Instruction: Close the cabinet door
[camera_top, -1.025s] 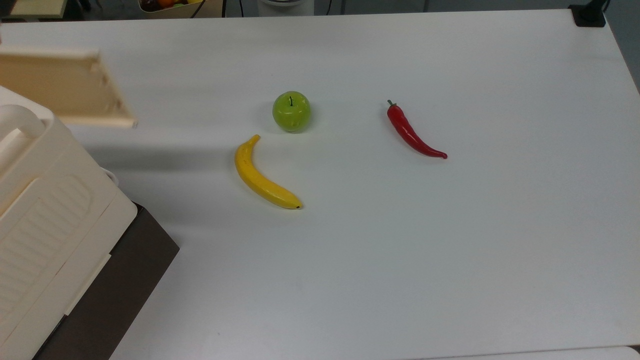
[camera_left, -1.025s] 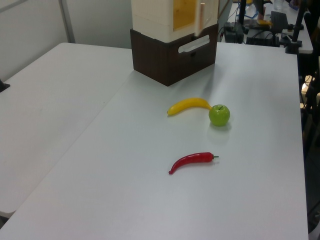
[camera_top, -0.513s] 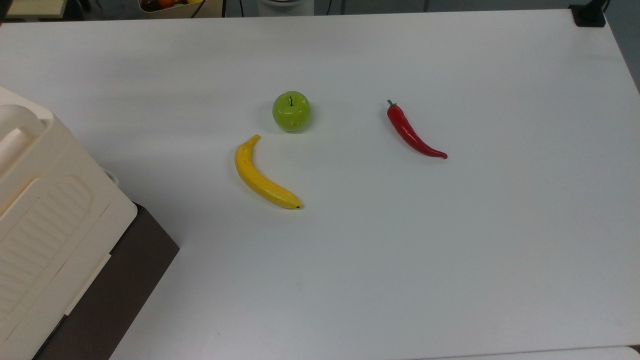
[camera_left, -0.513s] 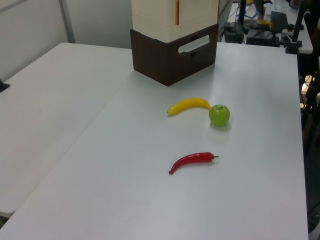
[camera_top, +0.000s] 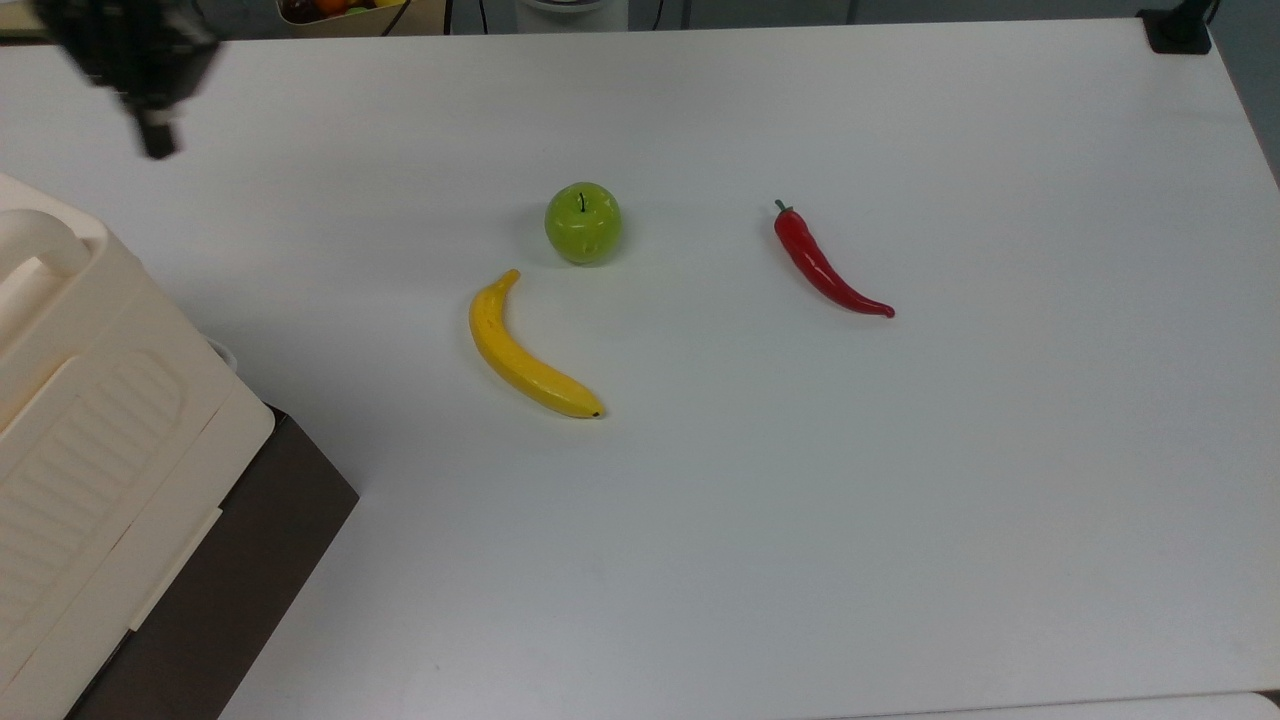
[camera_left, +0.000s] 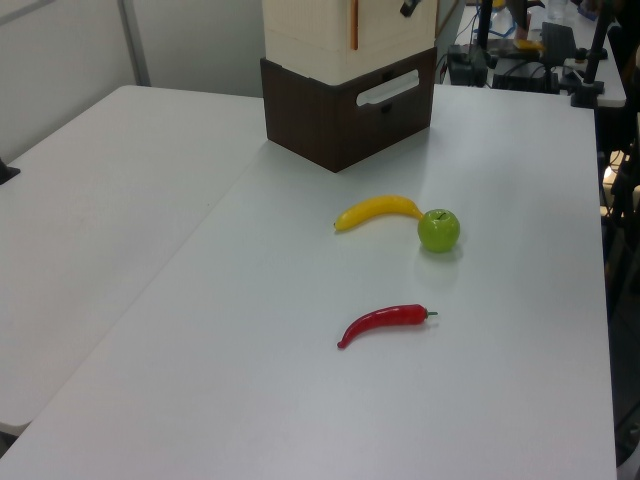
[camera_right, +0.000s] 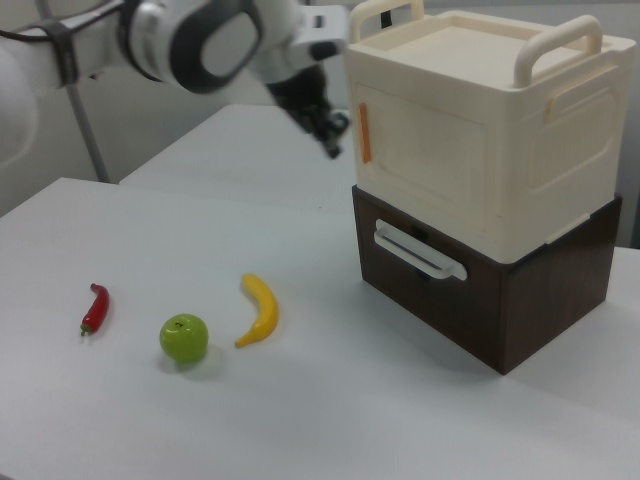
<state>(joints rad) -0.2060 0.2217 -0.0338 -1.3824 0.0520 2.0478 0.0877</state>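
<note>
Leftmost in the top view, against the frame's edge: large boxy cream plastic cabinet (camera_top: 90, 400) with rounded edges and a ribbed recessed panel, dark brown face beneath it. Seen in the right view as a cream box (camera_right: 480, 130) with two loop handles on top, stacked on a dark brown wood-grain drawer unit (camera_right: 480, 300) with a cream bar handle. Plain flat cream-beige cabinet door (camera_right: 430, 170) shut flush with the body, thin orange strip along its edge at the right view's left; same door (camera_left: 392, 28) also flush in the left view. Next, near the top view's upper left corner, above the white worktop (camera_top: 900, 500) and apart from the cabinet: black fingers (camera_top: 158, 138) of the white robot arm, blurred, so cannot tell whether open or closed. In the right view, those fingers (camera_right: 333, 140) just beside the door's strip edge, contact not discernible. Further right in the top view, long yellow plastic banana (camera_top: 525, 350) flat on the worktop, round green apple (camera_top: 583, 222) with a dark stem near its upper tip but not touching. Well apart to the right, slender curved red chilli pepper (camera_top: 825, 265) with a green stem.
</note>
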